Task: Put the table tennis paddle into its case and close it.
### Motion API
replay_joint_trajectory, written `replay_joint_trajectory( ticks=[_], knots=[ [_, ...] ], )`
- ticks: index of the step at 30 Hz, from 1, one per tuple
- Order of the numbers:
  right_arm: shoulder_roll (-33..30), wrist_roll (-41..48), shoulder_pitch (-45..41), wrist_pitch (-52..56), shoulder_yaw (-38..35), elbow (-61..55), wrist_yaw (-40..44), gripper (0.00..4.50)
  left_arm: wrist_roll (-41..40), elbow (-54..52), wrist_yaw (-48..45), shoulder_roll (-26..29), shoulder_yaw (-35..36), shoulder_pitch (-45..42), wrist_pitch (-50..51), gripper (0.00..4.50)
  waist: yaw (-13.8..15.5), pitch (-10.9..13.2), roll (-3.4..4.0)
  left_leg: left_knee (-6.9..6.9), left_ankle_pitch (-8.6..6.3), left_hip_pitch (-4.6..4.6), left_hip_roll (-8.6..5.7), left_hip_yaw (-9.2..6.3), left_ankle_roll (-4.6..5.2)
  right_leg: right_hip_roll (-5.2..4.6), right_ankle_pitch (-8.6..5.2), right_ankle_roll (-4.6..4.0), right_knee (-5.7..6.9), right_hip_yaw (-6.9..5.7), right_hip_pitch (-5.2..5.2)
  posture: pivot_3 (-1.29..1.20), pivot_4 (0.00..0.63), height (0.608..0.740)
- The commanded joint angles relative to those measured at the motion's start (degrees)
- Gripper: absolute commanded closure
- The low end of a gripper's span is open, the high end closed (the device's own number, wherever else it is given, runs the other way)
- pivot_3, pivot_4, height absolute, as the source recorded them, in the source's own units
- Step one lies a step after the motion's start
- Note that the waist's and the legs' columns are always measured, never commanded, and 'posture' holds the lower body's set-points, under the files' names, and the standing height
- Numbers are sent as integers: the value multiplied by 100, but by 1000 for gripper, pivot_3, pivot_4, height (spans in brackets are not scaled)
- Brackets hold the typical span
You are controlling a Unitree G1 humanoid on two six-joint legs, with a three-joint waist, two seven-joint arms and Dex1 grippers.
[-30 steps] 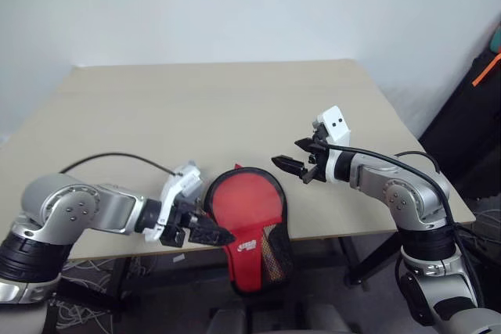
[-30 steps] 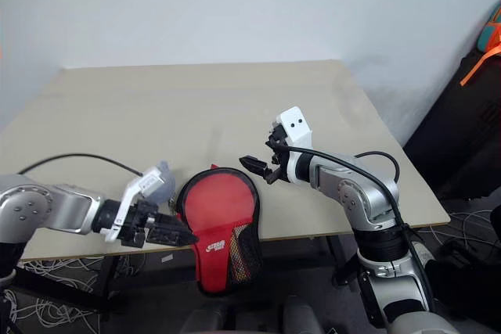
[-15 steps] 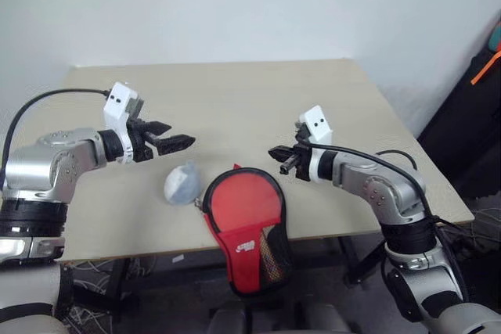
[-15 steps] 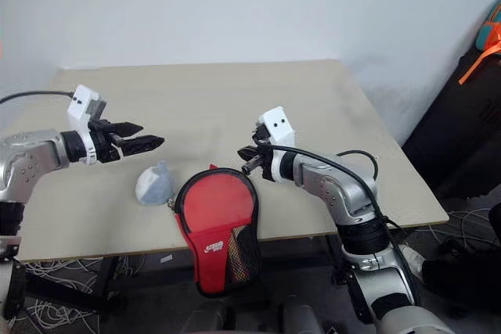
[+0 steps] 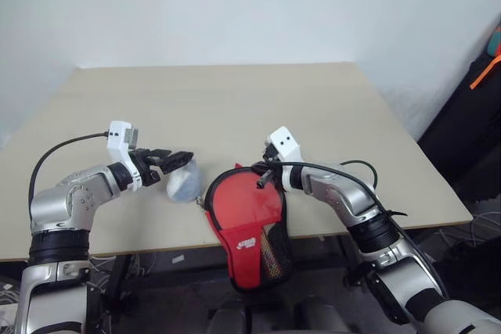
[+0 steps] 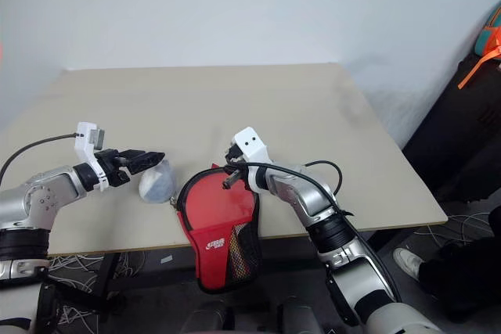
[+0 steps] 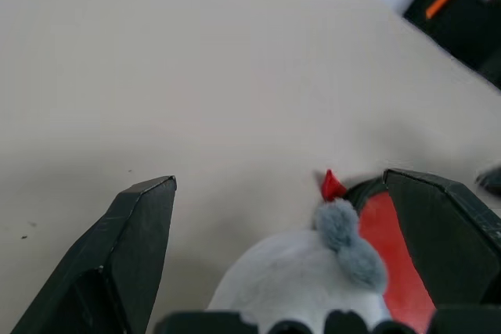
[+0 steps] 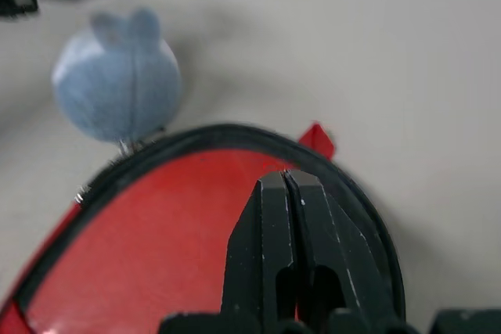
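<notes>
The case (image 5: 243, 207) lies red side up at the table's front edge, black-edged, its narrow end with the mesh pocket (image 5: 273, 245) hanging over the edge. The table tennis paddle is hidden. My right gripper (image 5: 262, 182) is shut, its tips right at the case's far black rim (image 8: 227, 132); nothing shows between the fingers (image 8: 270, 217). To the case's left my left gripper (image 5: 178, 159) stands open, level above a fluffy grey-white ball (image 5: 185, 184) that is linked to the case's edge. In the left wrist view the ball (image 7: 297, 271) sits between the two fingers (image 7: 141, 224).
The tan table (image 5: 227, 103) runs broad and bare behind the case, up to a white wall. Its front edge (image 5: 141, 246) is close under both arms. Beyond the table's right edge stands a dark bag with an orange strap (image 5: 484, 68).
My right gripper has shut and come down to the left onto the case's far rim. My left gripper left the case's side, swung out left, then came in over the ball, staying open.
</notes>
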Motion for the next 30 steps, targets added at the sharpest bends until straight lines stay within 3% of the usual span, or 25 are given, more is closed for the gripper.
replay_joint_trajectory(
  ticks=[1, 9, 18, 30],
  knots=[
    [77, -149, 14, -284, 60, 57, 142, 4479, -225, 205, 136, -51, 560, -214, 41, 0, -1, 0, 0, 0, 0, 0, 0, 0, 0, 0, 0, 0, 1, 1, -1, 0, 0, 739],
    [317, -440, 104, -644, 220, 476, 345, 4479, -164, 672, 191, -320, 751, -138, 73, 0, 4, -3, -6, 2, 1, 0, -2, -3, -1, 1, 0, 1, 2, -1, 3, 0, 0, 739],
    [505, -609, 119, -680, 180, 614, 406, 4479, -93, 387, 290, -687, 556, 139, 357, 0, -1, -4, -7, 2, 0, 2, -2, -4, -2, 1, 0, 1, 6, 1, 2, 0, 0, 739],
    [512, -673, 110, -641, 85, 678, 390, 4479, 249, 530, -35, -536, 297, 556, 246, 0, -3, -5, -5, 1, 0, 8, -1, -3, -4, 1, 0, 0, 8, 1, 4, 0, 0, 739]
  ],
)
